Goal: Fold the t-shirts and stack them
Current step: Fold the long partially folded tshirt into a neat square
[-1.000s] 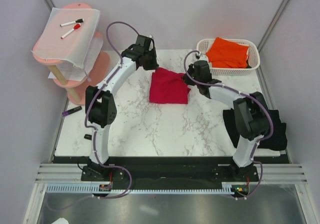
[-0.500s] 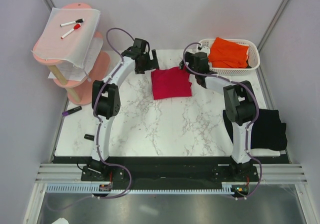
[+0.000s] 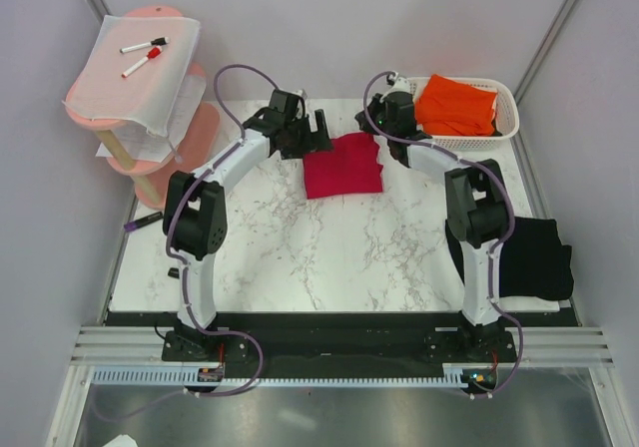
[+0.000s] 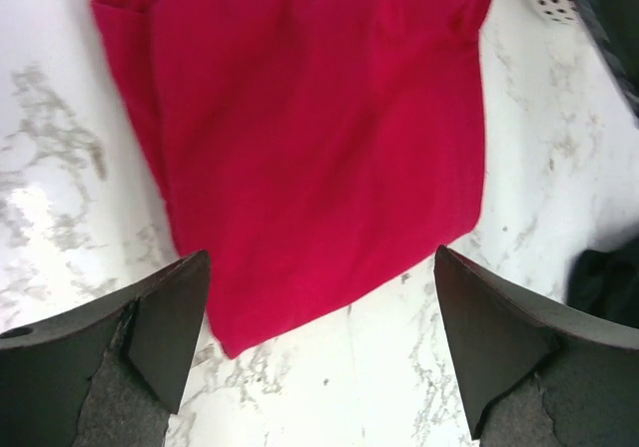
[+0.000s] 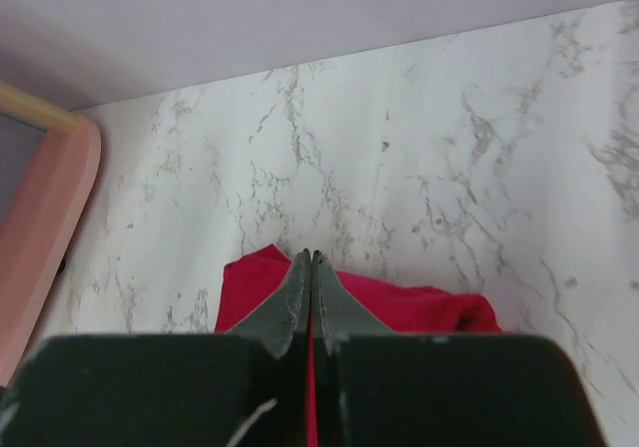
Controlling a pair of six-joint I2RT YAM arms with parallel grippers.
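Top view: the crimson t-shirt (image 3: 343, 166) lies folded flat at the far middle of the table (image 3: 300, 257). The left gripper (image 3: 319, 131) is spread open at its far-left corner and the right gripper (image 3: 373, 128) is pinched closed at its far-right corner; against a second ago, the shirt is flatter, squarer and no longer bunched between them. Left wrist: fingers (image 4: 160, 337) wide apart, gripping nothing, shirt flat beneath and ahead. Right wrist: fingers (image 5: 290, 307) pressed together over the shirt's far edge, no cloth seen pinched.

Top view: high behind the arm bases (image 3: 329, 342), looking down over the whole tabletop (image 3: 300, 257). Left wrist: close, slanting down. Right wrist: low, grazing; all three share the crimson t-shirt (image 3: 342, 166), here at 6 o'clock.
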